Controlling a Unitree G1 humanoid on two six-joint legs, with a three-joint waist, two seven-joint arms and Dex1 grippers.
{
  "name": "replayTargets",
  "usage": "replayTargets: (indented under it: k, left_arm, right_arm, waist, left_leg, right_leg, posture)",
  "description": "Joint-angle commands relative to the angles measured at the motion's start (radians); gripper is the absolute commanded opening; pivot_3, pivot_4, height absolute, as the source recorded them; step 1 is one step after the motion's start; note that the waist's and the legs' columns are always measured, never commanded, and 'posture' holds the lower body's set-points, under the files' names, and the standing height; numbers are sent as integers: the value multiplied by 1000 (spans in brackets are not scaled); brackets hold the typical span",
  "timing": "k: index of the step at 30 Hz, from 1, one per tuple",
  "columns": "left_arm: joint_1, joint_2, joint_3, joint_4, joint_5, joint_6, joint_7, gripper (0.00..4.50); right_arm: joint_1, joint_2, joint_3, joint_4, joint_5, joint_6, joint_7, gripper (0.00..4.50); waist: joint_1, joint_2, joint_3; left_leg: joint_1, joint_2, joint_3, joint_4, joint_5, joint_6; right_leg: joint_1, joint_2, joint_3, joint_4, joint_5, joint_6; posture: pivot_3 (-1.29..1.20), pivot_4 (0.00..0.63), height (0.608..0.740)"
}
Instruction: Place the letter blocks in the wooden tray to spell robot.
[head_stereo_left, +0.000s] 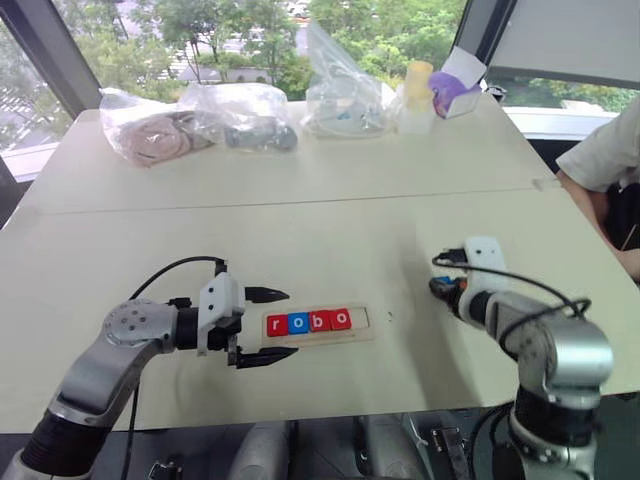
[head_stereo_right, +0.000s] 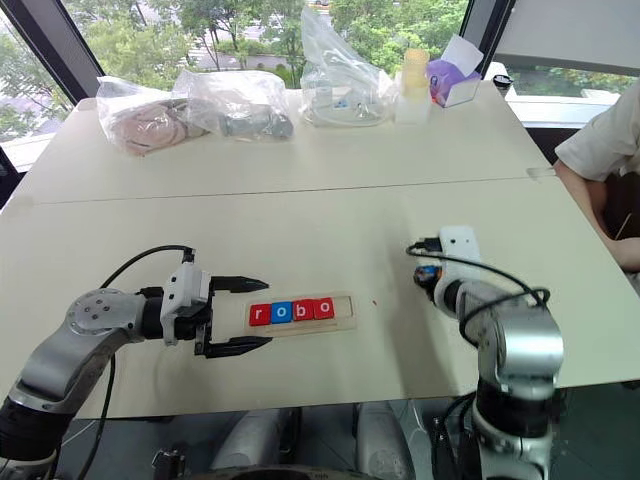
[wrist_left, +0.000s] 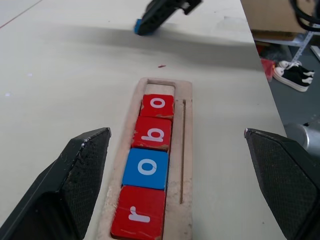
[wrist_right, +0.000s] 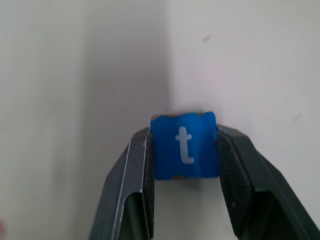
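The wooden tray (head_stereo_left: 358, 318) lies near the table's front edge. Four letter blocks sit in its recess: red r (wrist_left: 138, 214), blue o (wrist_left: 146, 168), red b (wrist_left: 152, 132), red o (wrist_left: 158, 106). The slot at the tray's right end is bare. My left gripper (head_stereo_left: 292, 323) is open, one finger on each side of the tray's left end. To the right of the tray, my right gripper (wrist_right: 184, 150) is shut on a blue t block (wrist_right: 184, 145), held just above the table. The blue block (head_stereo_left: 441, 284) shows faintly at its tip.
Several plastic bags (head_stereo_left: 240, 115) lie along the table's far side, with a yellow cup (head_stereo_left: 417, 95) and a purple box (head_stereo_left: 455, 90). A person's arm in a white sleeve (head_stereo_left: 605, 150) is at the right edge. A seam (head_stereo_left: 300, 203) crosses the table.
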Motion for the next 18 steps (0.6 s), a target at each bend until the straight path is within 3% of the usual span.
replayTargets:
  k: [1,11,13,16,18]
  left_arm:
    - [-12,-8,-7,-10,-2,-20,-8,4500]
    - [-33,-19,-15,9,5,-28,-6,4500]
    - [-32,-20,-15,9,6,-29,-3,4500]
    - [-31,-21,-15,8,6,-30,1,4500]
    - [-33,-22,-15,9,7,-31,2,4500]
  right_arm:
    - [41,13,-10,-87,96,22,-34,1153]
    - [70,-33,-47,-86,391,22,-180,1153]
    - [23,-141,-28,-61,469,22,-143,2201]
    - [-61,-393,22,-9,535,22,-8,3612]
    - [-96,-486,43,30,549,22,38,3612]
  waist:
    - [-2,0,0]
    - [-2,0,0]
    - [-2,1,0]
    - [-1,1,1]
    - [0,-1,0]
  left_leg:
    - [0,0,0,0,0,0]
    - [0,0,0,1,0,0]
    - [0,0,0,1,0,0]
    - [0,0,1,2,0,0]
    - [0,0,1,2,0,0]
  right_leg:
    - [0,0,0,0,0,0]
    - [0,0,0,0,0,0]
    - [0,0,0,0,0,0]
    - [1,0,0,-1,-2,-2]
    - [2,0,-1,-2,-2,-3]
  posture:
    - [0,150,740]
    - [0,150,740]
    - [0,150,740]
    - [0,150,740]
    - [0,150,740]
